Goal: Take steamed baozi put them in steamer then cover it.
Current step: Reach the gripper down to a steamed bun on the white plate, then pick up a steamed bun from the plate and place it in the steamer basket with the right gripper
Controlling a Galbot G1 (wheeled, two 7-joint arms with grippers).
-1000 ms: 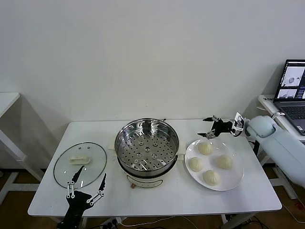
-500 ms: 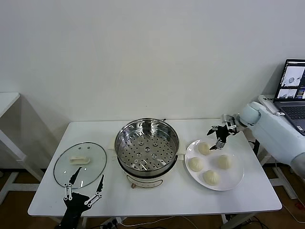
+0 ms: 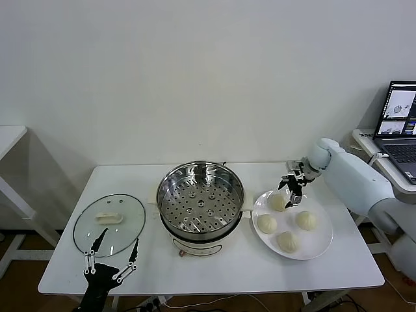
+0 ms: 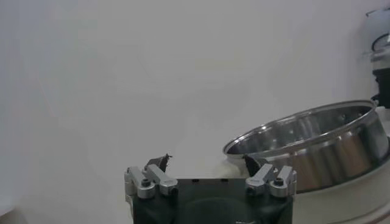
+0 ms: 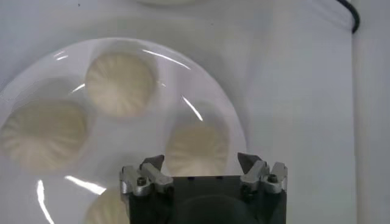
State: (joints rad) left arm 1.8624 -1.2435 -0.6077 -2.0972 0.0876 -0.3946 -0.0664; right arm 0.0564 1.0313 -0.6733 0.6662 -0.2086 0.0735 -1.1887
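Baozi on plate, beneath open right gripper fingers.

On the desk, the steamer stands mid-desk, the cover lies flat to its left, and a plate with four steamed baozi lies to its right. A laptop, apparently on a separate surface, sits far right.

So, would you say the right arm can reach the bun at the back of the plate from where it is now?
Probably yes. The right end effector hovers open just above that baozi on the white plate. Nothing lies between them, and the neighbouring buns sit apart from it.
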